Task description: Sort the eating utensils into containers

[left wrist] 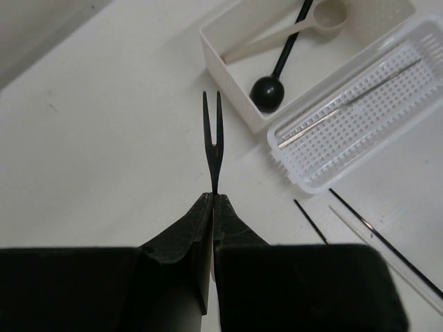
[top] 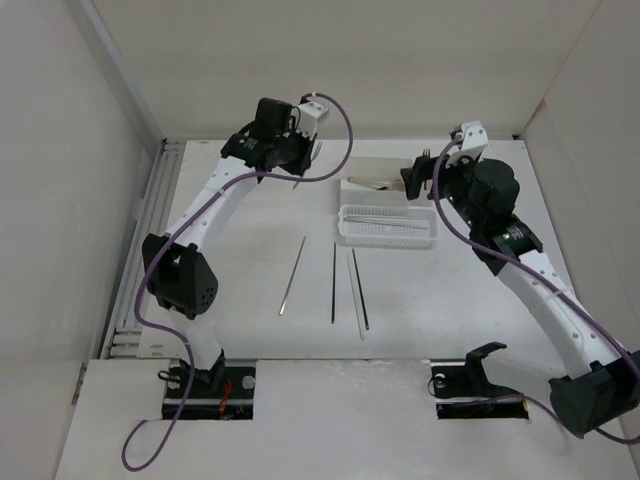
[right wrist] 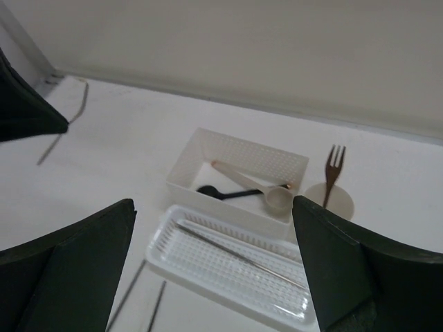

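My left gripper [left wrist: 213,196] is shut on the handle of a small dark two-pronged fork [left wrist: 213,142], held above the table left of the deep white box [left wrist: 225,66]. The box holds a black spoon [left wrist: 268,91] and a cream spoon [left wrist: 324,17]. The perforated tray [left wrist: 304,181] in front of it holds a silvery chopstick [left wrist: 346,107]. My right gripper [right wrist: 214,266] is open and empty above the tray [right wrist: 158,232]. A brown fork [right wrist: 333,169] stands in the cream cup [right wrist: 340,205] right of the box [right wrist: 239,153]. Several chopsticks [top: 333,282] lie on the table.
White walls close in the table on the left, back and right. The loose chopsticks, dark [top: 292,275] and pale [top: 355,297], lie side by side in front of the tray [top: 390,244]. The left arm [top: 215,205] reaches over the table's left side.
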Robot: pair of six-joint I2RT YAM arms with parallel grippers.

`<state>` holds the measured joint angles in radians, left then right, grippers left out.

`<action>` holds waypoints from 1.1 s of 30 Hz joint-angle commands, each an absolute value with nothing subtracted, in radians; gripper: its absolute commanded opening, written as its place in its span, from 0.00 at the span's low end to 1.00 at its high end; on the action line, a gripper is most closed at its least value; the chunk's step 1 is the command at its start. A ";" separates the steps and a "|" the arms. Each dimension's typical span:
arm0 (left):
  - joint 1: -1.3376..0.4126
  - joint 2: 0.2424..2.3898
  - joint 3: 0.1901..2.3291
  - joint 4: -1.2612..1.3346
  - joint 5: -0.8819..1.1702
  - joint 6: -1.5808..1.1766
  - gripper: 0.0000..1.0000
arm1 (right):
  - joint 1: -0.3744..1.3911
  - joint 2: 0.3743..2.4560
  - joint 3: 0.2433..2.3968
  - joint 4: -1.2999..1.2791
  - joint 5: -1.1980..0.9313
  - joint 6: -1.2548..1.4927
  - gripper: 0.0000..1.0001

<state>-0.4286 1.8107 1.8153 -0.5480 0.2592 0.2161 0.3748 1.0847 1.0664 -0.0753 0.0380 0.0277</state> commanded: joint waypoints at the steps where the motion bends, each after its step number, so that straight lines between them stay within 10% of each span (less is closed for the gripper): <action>1: -0.457 1.824 1.908 -0.588 0.279 0.239 0.00 | 0.342 1.137 1.131 0.058 -0.122 0.243 1.00; 33: -0.574 1.862 2.080 -0.569 0.233 0.166 0.00 | 0.407 1.588 1.278 0.414 -0.373 0.699 0.59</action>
<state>-0.5613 1.8694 2.0262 -0.5949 0.2417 0.1783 0.4053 1.5810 1.2446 0.3363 -0.3481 0.6735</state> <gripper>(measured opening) 0.007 0.598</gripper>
